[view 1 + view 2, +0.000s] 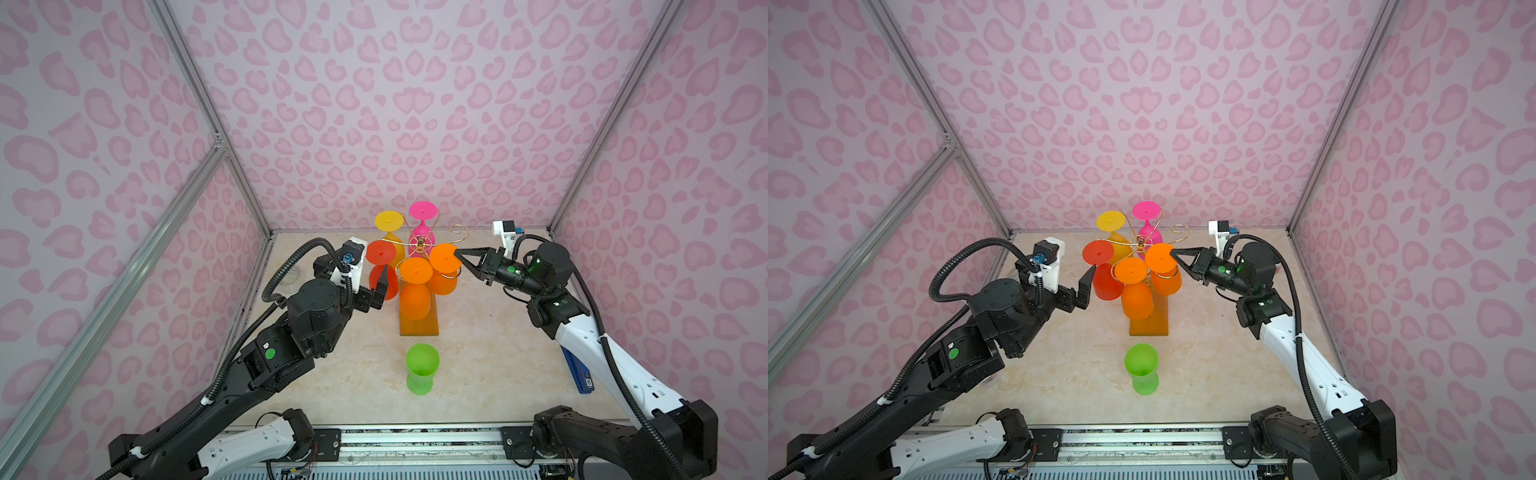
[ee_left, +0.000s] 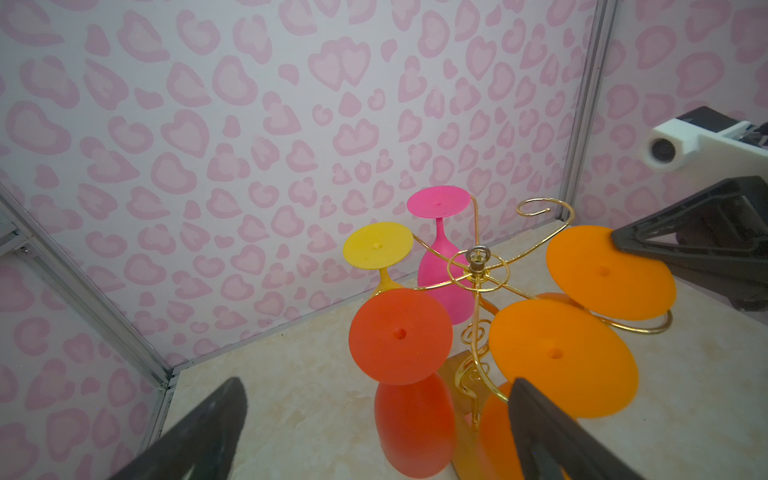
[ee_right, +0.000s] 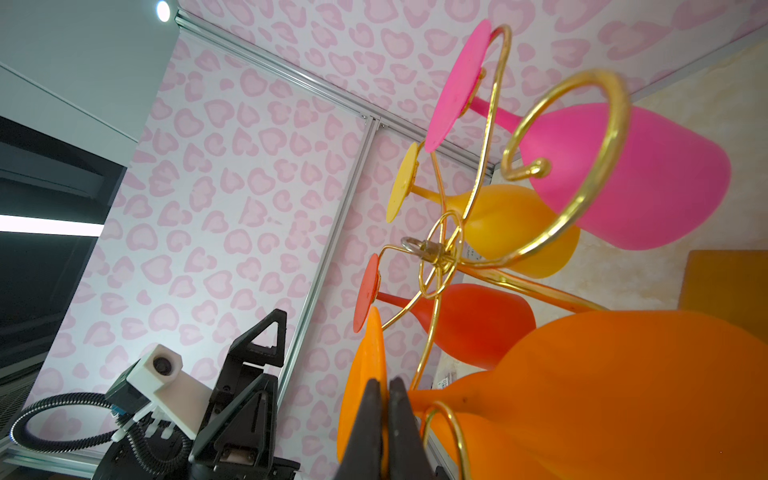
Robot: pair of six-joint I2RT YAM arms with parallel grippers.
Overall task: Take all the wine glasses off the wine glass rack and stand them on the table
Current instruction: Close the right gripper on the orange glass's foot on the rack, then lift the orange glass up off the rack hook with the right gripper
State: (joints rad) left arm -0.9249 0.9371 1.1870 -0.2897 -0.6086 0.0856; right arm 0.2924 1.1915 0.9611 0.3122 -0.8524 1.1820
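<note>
Grasp step: pinching foot of orange wine glass in right hand, left hand spread by red glass — next, probably, sliding foot outward off wine glass rack.

I see a pale marbled counter. The wine glass rack stands flat on it, below and between the left jaws and the right jaws. A green glass stands upright, well back from both jaws. A blue object lies flat behind the right jaws, partly under that arm. Something clear and round sits behind the left jaws.
</note>
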